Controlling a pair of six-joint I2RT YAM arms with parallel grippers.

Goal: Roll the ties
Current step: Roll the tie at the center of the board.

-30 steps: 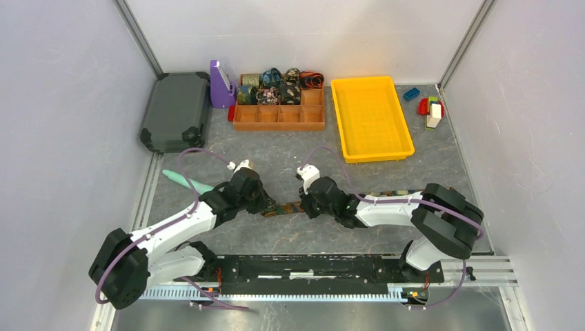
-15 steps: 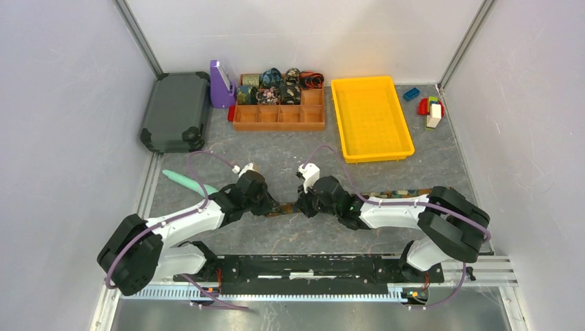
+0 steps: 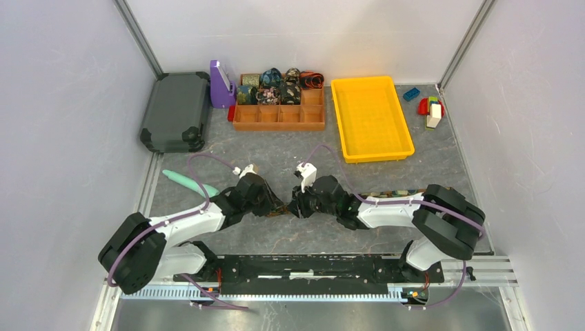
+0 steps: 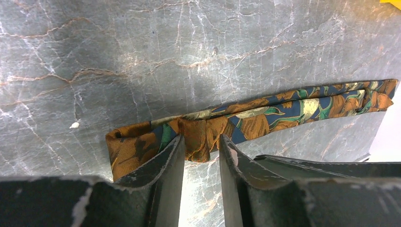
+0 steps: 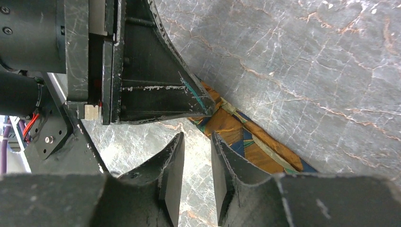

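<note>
Fingers (image 4: 165,163) of the left gripper (image 4: 201,142): narrowly parted, tips astride a small folded hump near the end of the tie (image 4: 265,111), bare table showing in the gap, nothing pinched. Same on the right gripper (image 5: 197,139): narrow gap, empty, tips just beside the fabric edge and nose to nose with the left one.

Tie itself flat on the grey marbled table (image 3: 276,155), orange leaves on blue, running rightward from between the two grippers and along beneath the right arm.

Judging by that: very start of the roll, one fold at the end, no coil yet. Next, likely: close on the folded end, turn it over along the strip, keep the edges in line, pin the loose length flat with the other gripper.

Farther back: teal stick (image 3: 185,181) at left, then brown divided tray (image 3: 279,118) with rolled ties (image 3: 276,86) in its back row, yellow bin (image 3: 372,117) beside it.
</note>
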